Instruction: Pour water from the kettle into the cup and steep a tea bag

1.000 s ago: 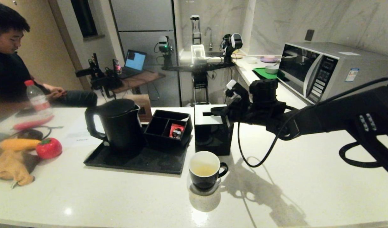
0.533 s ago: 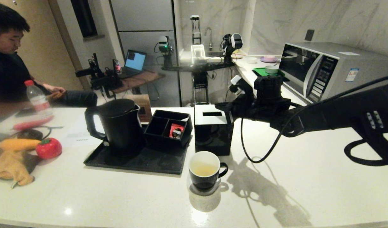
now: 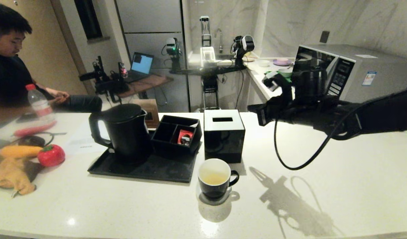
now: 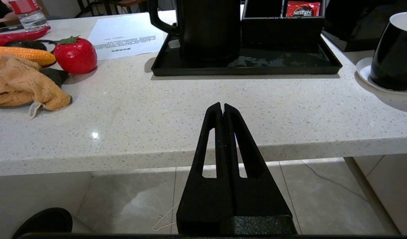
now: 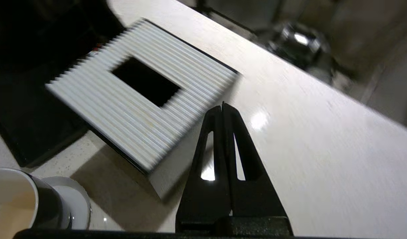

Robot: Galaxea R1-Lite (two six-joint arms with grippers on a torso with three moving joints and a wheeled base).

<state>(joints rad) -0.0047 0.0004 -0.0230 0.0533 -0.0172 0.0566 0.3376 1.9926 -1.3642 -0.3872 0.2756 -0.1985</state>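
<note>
pale yellowish water (image 3: 213, 179) sits in my glossy black white-lined cup (image 3: 216, 179), yet i see no tea bag there. right gripper (image 3: 260, 116) hangs clenched, empty, above the counter; left gripper (image 4: 222, 108) clenched in front of its near edge, also higher than the top. reaching across could clip the black slotted box (image 3: 224, 134).

Dim warm room; overhead glare spots on tabletop (image 3: 123, 205); hard arm shadow (right side); right wrist view motion-blurred; head view edges bowed.
</note>
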